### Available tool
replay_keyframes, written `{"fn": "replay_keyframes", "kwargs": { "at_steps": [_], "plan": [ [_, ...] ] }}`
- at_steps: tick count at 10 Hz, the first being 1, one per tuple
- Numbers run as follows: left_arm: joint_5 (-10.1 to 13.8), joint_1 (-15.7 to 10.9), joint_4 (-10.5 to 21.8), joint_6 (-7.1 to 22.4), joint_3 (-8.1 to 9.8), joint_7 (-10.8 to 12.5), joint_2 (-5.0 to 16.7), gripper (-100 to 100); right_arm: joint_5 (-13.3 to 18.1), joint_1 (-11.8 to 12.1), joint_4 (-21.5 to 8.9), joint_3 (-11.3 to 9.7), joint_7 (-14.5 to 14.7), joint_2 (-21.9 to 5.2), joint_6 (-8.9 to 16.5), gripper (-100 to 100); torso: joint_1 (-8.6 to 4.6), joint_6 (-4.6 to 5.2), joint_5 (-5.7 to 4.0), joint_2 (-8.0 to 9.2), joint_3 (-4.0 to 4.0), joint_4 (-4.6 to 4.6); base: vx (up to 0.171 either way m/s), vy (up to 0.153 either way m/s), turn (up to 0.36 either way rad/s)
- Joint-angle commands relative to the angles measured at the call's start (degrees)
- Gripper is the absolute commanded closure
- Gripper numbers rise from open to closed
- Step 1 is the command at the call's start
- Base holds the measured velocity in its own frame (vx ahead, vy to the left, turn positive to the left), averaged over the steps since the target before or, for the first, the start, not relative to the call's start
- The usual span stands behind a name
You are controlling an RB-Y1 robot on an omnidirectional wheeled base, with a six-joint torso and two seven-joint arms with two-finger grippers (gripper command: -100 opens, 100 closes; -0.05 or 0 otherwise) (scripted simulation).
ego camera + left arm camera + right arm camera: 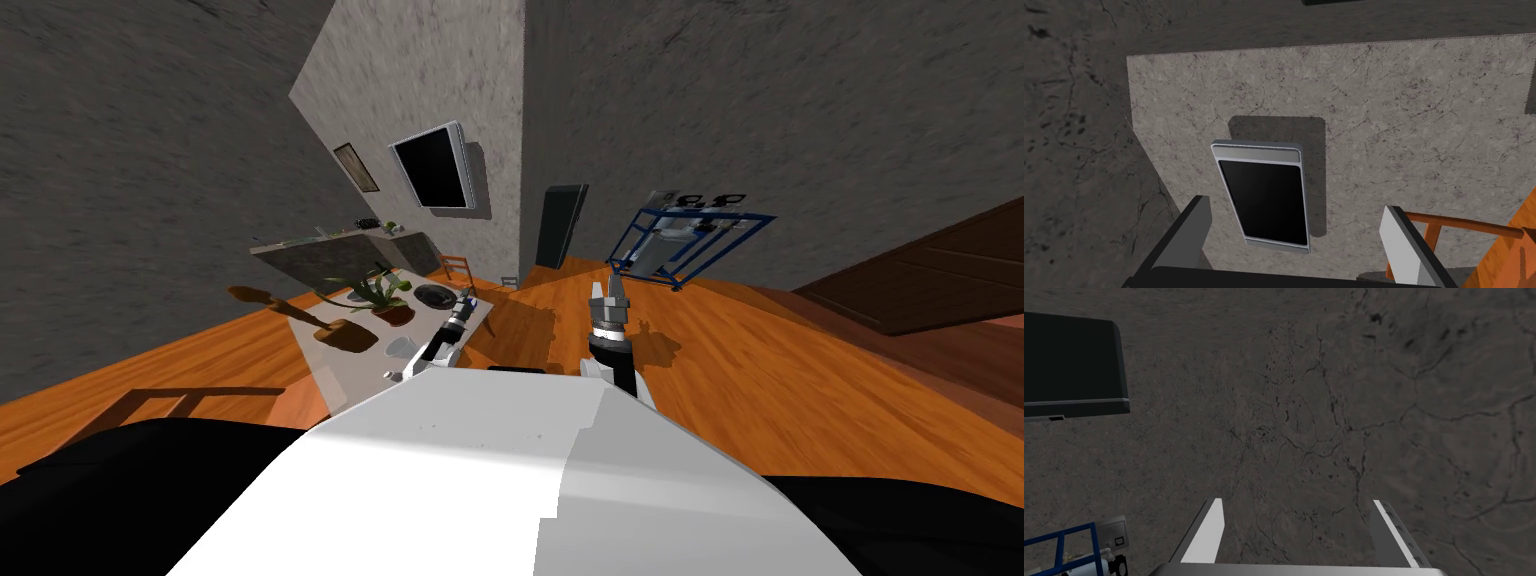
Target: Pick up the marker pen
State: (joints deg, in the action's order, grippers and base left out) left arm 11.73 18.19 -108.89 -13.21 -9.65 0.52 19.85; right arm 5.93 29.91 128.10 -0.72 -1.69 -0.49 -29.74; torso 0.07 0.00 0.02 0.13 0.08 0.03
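A pale table [336, 380] stands at my front left with small things on it. I cannot pick out the marker pen for sure; a tiny pale thing [391, 376] lies near the table's near edge. My left gripper [466, 300] hangs over the table's right side, past a dark round dish [435, 295]. In the left wrist view the left gripper [1294, 205] is open and empty, aimed at the wall. My right gripper [609, 290] is raised over the wooden floor, right of the table. The right gripper [1299, 502] is open with nothing between its fingers.
On the table are a potted plant [385, 295], a brown wooden thing [345, 335] and a pale cup [401, 347]. A wooden chair [455, 268] stands behind the table and a stone counter [330, 250] beyond. A blue frame cart [690, 240] stands to the right.
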Motion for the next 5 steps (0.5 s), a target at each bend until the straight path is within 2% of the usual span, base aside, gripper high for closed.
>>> {"fn": "replay_keyframes", "kwargs": {
  "at_steps": [1, 2, 3, 5],
  "plan": [
    [0.54, 0.29, 1.67, 0.55, -0.95, -0.71, 0.36, -100, 0.0, 0.0, 0.0, 0.0, 0.0, 0.0, 0.0, 0, 0.0, 0.0, 0.0, 0.0, 0.0, 0.0, -0.035, 0.01, -0.065],
    [2.1, -0.62, 3.84, 2.33, -2.18, -1.63, 1.7, -100, 0.0, 0.01, 0.0, 0.0, 0.0, 0.0, 0.0, 0, 0.0, -0.03, 0.0, 0.0, 0.0, 0.0, -0.032, 0.005, -0.116],
    [2.1, -0.62, 4.56, 2.33, -2.18, -1.63, 1.7, -100, 0.0, 0.0, 0.0, 0.0, 0.0, 0.0, 0.0, 0, -0.01, 0.0, 0.0, -0.02, -0.01, 0.0, -0.026, 0.005, -0.057],
    [5.33, -2.49, 9.3, 5.74, -4.51, -3.61, 4.29, -100, 0.0, 0.0, 0.0, 0.0, 0.0, 0.0, 0.0, 0, 0.01, -0.01, 0.0, -0.04, -0.02, -0.01, -0.038, 0.015, -0.136]
  ]
}}
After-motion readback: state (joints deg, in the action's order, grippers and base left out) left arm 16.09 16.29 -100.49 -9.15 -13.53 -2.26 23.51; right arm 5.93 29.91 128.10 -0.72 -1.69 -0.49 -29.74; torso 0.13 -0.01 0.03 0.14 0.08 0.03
